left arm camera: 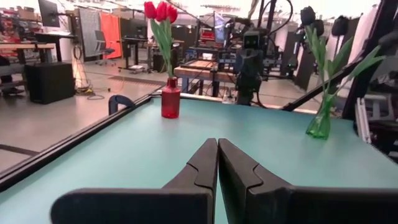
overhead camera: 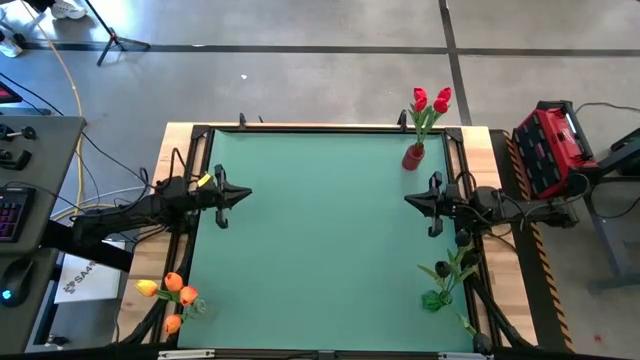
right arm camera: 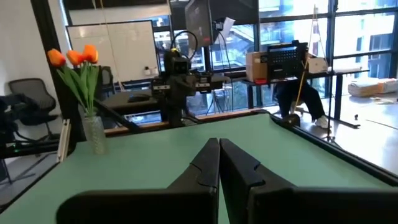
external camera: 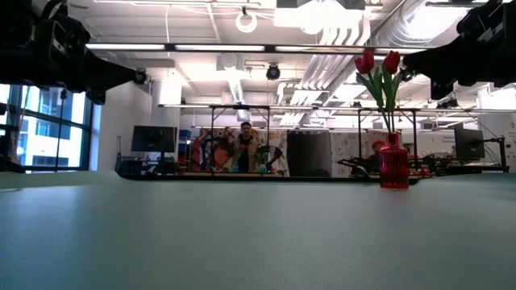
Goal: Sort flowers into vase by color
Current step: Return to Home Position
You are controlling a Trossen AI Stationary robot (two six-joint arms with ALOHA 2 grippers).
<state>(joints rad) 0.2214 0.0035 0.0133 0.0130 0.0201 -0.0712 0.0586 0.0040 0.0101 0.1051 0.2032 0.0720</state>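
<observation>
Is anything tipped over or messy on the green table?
No, nothing looks wrong. The red vase, green vase and clear vase stand upright, each holding one colour: red tulips, dark tulips, orange tulips. The left pincer and right pincer hang shut at the sides.

Grey concrete floor; big windows; ceiling strip lights; office chair.
</observation>
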